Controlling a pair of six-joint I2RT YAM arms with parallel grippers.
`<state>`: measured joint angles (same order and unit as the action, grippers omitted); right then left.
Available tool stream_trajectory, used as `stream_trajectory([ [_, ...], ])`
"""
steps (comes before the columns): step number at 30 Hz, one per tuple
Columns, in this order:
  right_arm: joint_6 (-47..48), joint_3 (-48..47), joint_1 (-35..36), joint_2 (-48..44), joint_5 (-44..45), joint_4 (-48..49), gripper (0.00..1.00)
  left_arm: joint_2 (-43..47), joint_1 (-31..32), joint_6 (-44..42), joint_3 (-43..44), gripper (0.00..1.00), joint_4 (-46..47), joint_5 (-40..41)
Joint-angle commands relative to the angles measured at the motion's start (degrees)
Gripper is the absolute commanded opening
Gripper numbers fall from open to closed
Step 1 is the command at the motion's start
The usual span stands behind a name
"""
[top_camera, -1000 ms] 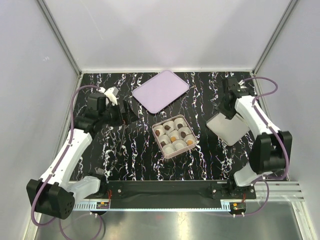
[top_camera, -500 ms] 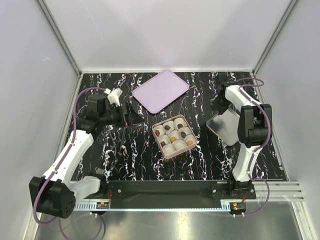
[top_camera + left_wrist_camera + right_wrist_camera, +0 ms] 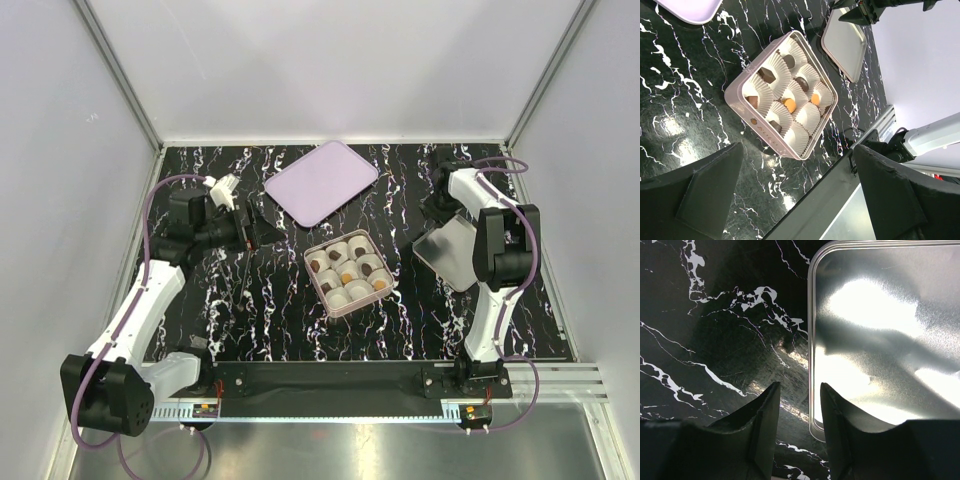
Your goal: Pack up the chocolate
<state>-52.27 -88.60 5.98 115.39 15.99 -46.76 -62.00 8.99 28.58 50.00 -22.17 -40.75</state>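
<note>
**Status: packing stage**

1. Reference item: the pink square tin [image 3: 754, 121], at mid-bench [image 3: 270, 310]. All positions below are given relative to it.
2. The tin carries nine white paper cups [image 3: 795, 137] in a three-by-three grid.
3. The chocolate [image 3: 766, 75] sits inside the tin, at most one piece per cup. The left wrist view shows five dark or brown pieces and two orange ones. The two cups at the corner of the tin nearest the arm bases appear to hold nothing.
4. No loose piece shows outside the tin in any view.
5. A lilac tray [image 3: 320, 181] lies beyond the tin and to its left. It carries no chocolate.
6. A metal lid [image 3: 880, 340] lies to the right of the tin, apart from it, shiny inner face up. The tin is uncovered.
7. Left pincer [image 3: 797, 146]: spread fully wide, holding nothing, raised to the left of the tin and aimed at it.
8. Right pincer [image 3: 800, 390]: jaws part-way apart, astride the lid rim on the side facing the lilac tray. No clamp on the rim is visible.

**Assessment**

- Done: filling is judged largely complete.
- Left: the lid must be grasped, carried to the tin and seated. Whether the two bare cups are to be filled cannot be determined.
</note>
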Motion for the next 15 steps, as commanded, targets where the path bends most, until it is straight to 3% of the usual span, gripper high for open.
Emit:
stream_trajectory([
  [1, -1.78, -0.79, -0.18, 0.71, 2.91, 0.18, 0.45, 0.3, -0.38, 0.6, -0.69, 0.99, 3.19, -2.49],
  [12, -2.22, 0.88, -1.14, 3.61, 2.2, 2.2, 0.42, -0.67, -0.73, -0.19, -0.34, 0.99, 1.43, -1.18],
  [15, -1.7, 1.32, -1.67, 3.52, 1.51, 3.52, 0.3, -0.84, -0.82, -0.63, 0.1, 0.99, 0.99, -0.47],
])
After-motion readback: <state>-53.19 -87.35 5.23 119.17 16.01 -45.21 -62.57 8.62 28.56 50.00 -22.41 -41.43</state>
